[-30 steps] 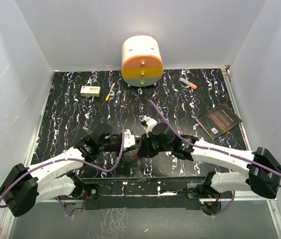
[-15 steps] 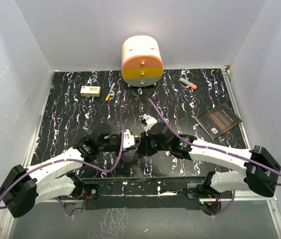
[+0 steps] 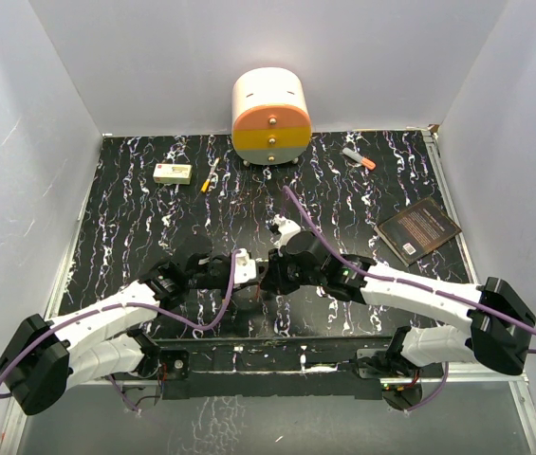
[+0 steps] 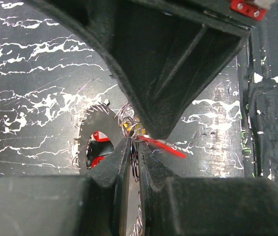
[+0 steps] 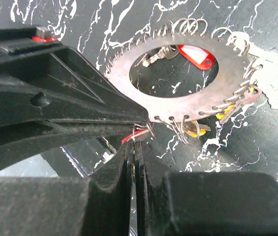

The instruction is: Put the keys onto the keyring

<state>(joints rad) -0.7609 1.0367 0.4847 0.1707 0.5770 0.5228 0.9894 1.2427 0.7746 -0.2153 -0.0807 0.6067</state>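
The keyring [image 5: 178, 101] is a flat grey disc with a wide hole and small wire loops around its rim. Keys hang from the loops: a red-headed one [image 5: 196, 55] shows through the hole and yellow ones [image 5: 198, 129] at the lower rim. My left gripper [image 4: 135, 147] is shut on the keyring's edge [image 4: 90, 129] and holds it above the table. My right gripper [image 5: 135, 143] is shut on a red key [image 4: 164, 146], pressed against a rim loop right beside the left fingertips. In the top view both grippers [image 3: 249, 275] [image 3: 269, 275] meet near the table's front centre.
A round yellow-and-orange drawer unit [image 3: 270, 117] stands at the back centre. A white box [image 3: 171, 172] and a small pen [image 3: 209, 178] lie back left, an orange-tipped marker [image 3: 359, 158] back right. A dark book [image 3: 418, 229] lies at the right edge.
My right gripper has edged slightly left toward the left gripper. Both grips are unchanged.
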